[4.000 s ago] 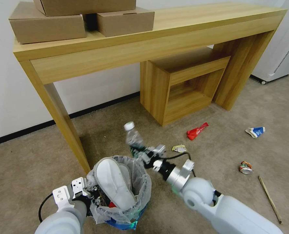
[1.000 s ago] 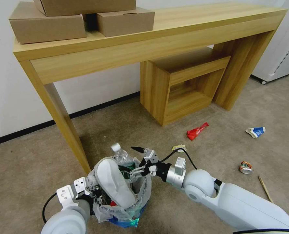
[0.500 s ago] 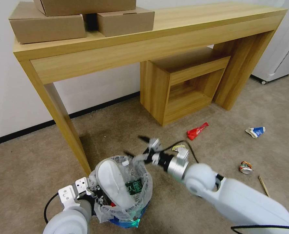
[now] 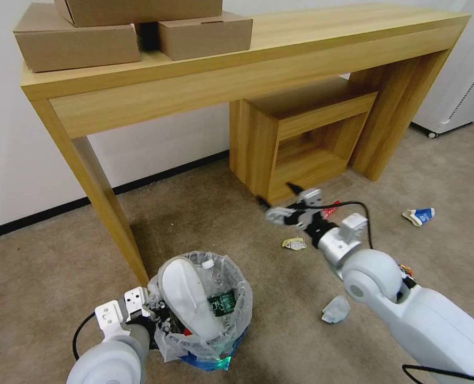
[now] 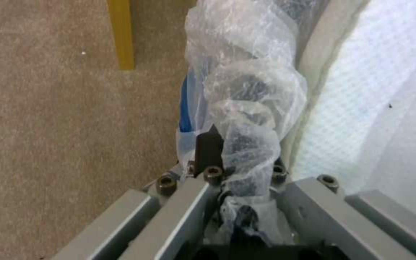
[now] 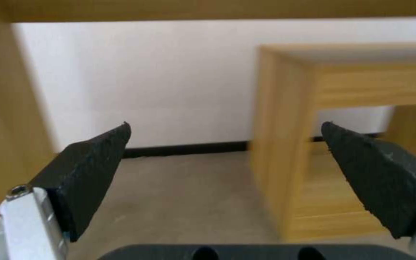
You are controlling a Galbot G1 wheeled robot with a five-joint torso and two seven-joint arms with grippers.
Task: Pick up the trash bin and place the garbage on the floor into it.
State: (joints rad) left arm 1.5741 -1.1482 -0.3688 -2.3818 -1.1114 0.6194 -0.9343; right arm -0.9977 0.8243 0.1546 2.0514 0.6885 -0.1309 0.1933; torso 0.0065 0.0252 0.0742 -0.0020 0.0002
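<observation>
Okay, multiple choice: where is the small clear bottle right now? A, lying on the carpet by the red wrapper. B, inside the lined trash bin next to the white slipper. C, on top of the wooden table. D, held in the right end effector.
B: the clear bottle stands inside the trash bin beside the white slipper, while the right end effector hangs open and empty above the floor.

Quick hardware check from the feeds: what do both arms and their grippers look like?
Both arms are glossy white shells with rounded joints. The right gripper has a silver cylindrical wrist, white brackets, a looping black cable and wedge-shaped black textured pads. The left gripper has white plates with small holes, a black cable, grey metal links and dark bolts.
</observation>
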